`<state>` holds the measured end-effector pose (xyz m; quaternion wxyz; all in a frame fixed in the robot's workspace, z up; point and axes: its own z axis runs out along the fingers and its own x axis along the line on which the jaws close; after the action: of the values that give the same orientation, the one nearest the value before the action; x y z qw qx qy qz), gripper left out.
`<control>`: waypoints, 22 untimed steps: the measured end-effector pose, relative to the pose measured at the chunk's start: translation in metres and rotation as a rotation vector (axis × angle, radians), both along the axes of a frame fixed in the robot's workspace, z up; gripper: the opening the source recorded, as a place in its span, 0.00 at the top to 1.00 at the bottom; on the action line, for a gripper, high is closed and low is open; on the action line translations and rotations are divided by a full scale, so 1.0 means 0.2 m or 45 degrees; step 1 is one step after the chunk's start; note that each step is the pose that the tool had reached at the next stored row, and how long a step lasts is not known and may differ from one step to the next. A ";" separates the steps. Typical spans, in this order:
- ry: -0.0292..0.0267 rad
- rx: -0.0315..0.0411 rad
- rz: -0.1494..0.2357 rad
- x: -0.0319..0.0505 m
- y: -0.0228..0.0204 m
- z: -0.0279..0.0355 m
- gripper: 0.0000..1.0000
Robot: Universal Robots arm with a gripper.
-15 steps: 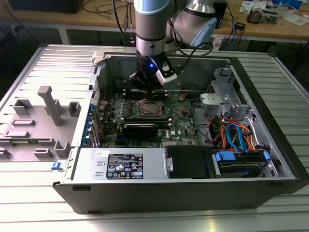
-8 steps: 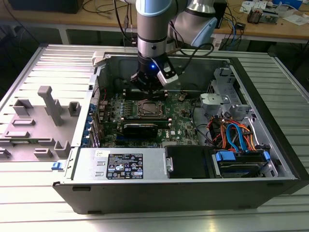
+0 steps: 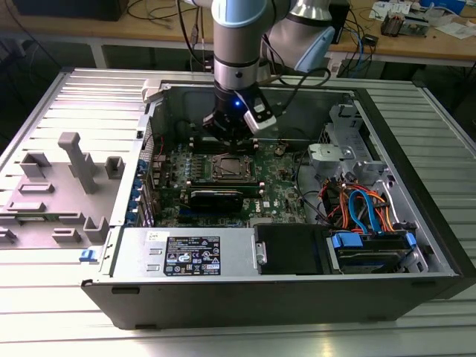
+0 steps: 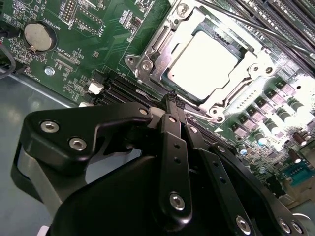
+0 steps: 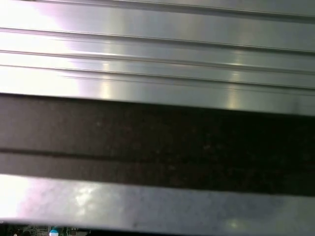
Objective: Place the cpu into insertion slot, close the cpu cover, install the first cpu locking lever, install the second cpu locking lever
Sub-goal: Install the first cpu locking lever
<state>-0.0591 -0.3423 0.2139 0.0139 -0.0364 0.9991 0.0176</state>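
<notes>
nearest the camera in the second wrist view, the gripper (image 4: 171,101) has its fingers pressed together into one narrow tip, with nothing visibly pinched, poised just beside the near edge of the insertion slot (image 4: 142,64). beyond it the cpu (image 4: 204,63) lies flat in the slot, its bright top showing through the window of the cpu cover (image 4: 252,58), which looks lowered over it. so the work seems to be at the locking levers; whether either is latched i cannot tell. a good push would bear on the thin lever rod only, not the cover or chip, going down and then sideways under its hook. farther off run the memory slots (image 4: 275,22).
</notes>
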 end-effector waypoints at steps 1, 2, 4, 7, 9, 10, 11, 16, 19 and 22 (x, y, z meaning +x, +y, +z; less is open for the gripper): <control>0.0000 0.0001 0.000 0.002 0.000 -0.002 0.89; 0.0000 0.0003 0.000 0.004 0.000 -0.003 0.89; 0.0000 0.0005 0.000 0.009 0.000 -0.007 0.89; 0.0001 0.0009 0.000 0.020 0.001 -0.013 0.89; 0.0000 0.0014 0.000 0.028 0.002 -0.017 0.89; -0.0001 0.0017 0.000 0.030 0.002 -0.019 0.89; 0.0001 0.0025 0.000 0.035 0.003 -0.020 0.89; 0.0001 0.0095 0.000 0.047 0.004 -0.025 0.89; -0.0001 0.0216 0.000 0.052 0.004 -0.027 0.89; 0.0002 0.0233 0.000 0.053 0.004 -0.031 0.89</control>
<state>-0.0484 -0.3414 0.2076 0.0142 -0.0362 0.9989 0.0267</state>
